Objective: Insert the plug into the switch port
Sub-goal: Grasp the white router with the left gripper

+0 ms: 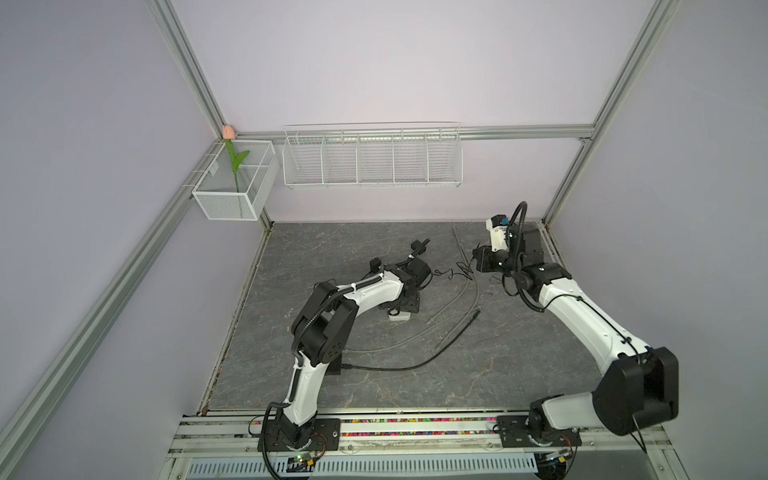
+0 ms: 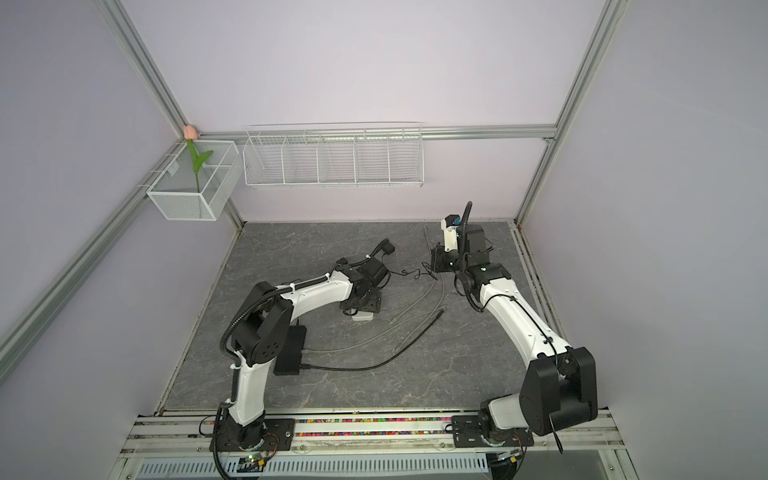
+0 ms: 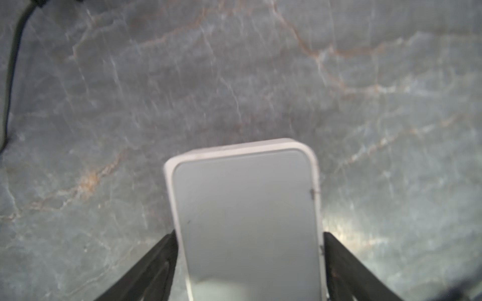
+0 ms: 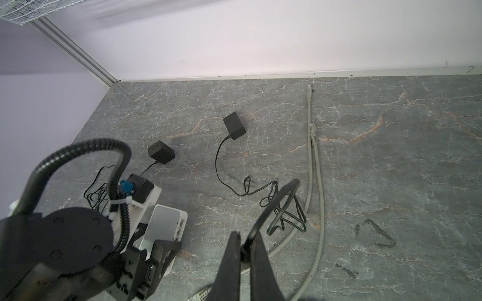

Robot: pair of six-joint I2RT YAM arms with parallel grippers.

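The switch is a flat white box lying on the grey marble table; its side with the ports shows in the right wrist view. My left gripper is closed on it, one finger along each long side. In both top views the switch peeks out under the left gripper. My right gripper is shut on the plug, whose black cable arcs up from the fingers. The right gripper hangs to the right of the switch, apart from it.
Two black power adapters lie with thin tangled leads. Two grey network cables run along the table. A black box with cables plugged in sits by the left arm. White wire baskets hang on the back wall.
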